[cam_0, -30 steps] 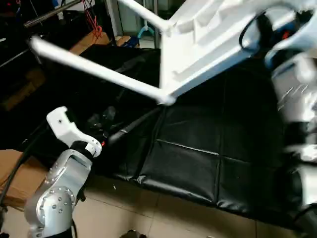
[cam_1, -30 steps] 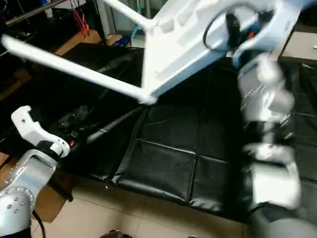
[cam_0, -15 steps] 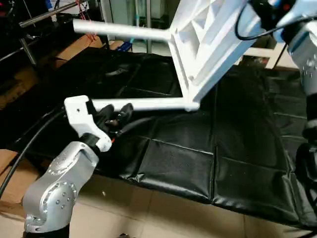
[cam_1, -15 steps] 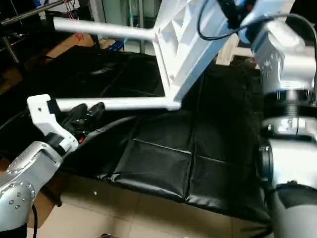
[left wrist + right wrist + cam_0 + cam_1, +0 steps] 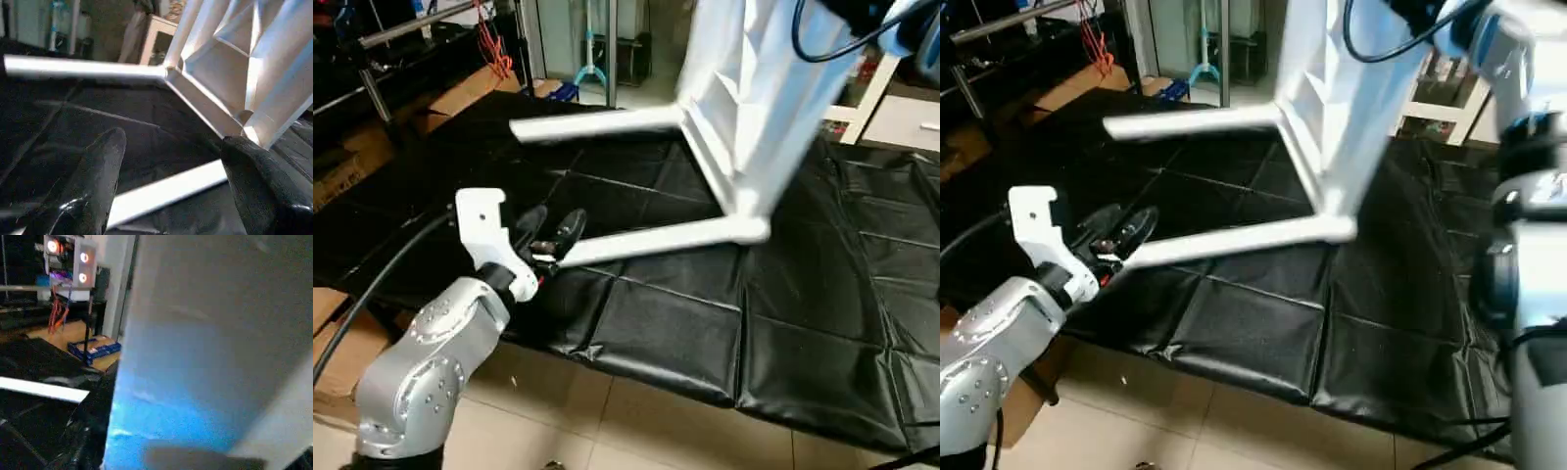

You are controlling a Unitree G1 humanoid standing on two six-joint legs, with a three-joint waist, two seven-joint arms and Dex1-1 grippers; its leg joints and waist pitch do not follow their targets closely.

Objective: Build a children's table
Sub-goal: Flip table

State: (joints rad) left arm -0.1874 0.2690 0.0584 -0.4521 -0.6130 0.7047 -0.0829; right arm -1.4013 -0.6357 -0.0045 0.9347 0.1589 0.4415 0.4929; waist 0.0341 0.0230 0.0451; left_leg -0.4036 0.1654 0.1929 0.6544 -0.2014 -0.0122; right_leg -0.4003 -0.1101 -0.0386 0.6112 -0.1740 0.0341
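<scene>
Head view, table: the children's table (image 5: 744, 108) is in the air above the black mat (image 5: 803, 333), its tabletop (image 5: 759, 88) standing almost on edge, with two legs pointing toward my left side.
Head view, lower leg: the lower leg (image 5: 656, 240) runs from its corner socket (image 5: 749, 230) to a free end just beside my left fingers.
Head view, upper leg: the upper leg (image 5: 597, 124) is higher and farther from me.
Head view, left fingers: my left fingers (image 5: 570, 227) are apart, and the end of the lower leg is near them or between them; I cannot tell if they touch it.
Head view, right arm: it reaches up to the top part of the tabletop, where the grip itself is blurred.
Left wrist view: both fingers (image 5: 98, 181) stand wide, and the lower leg (image 5: 166, 193) crosses the gap between them, apart from both pads.
Right wrist view: the white tabletop (image 5: 215, 357) is pressed close to the camera; I judge my right fingers are clamped on its edge, but I cannot tell it for sure.
Advice, my judgement: I should bring the left fingers square around the leg, close gently, then steady it while the right arm turns the table onto its feet; a fast swing could pull the leg from its socket.
</scene>
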